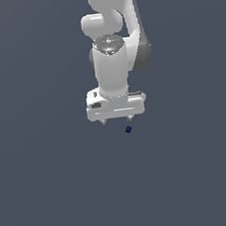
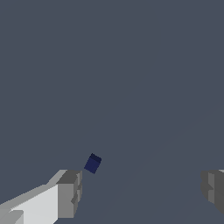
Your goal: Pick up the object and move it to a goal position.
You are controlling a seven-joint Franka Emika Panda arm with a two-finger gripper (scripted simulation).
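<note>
Through the wrist view I am seeing the gripper [image 2: 140, 192] with its jaws standing wide apart, one grey fingertip [image 2: 70, 192] close in the frame and the other at the opposite edge, with nothing held between them. Just beyond the nearer fingertip, the cube [image 2: 92, 163] is lying on the plain grey-blue floor [image 2: 131, 65], tilted at an angle to the fingers and sitting off toward that finger rather than midway in the gap; it is not touching either finger. Looking at the exterior view, I am watching the white arm [image 1: 112, 70] hanging straight down with the gripper [image 1: 117, 119] pointing at the floor [image 1: 44, 193], its two short fingertips showing spread beneath the broad hand. The cube [image 1: 128, 129] is showing as a tiny dark navy speck just under the fingertip on the exterior view's right, near it but apart. I cannot tell how high the fingertips are hanging above the floor.
</note>
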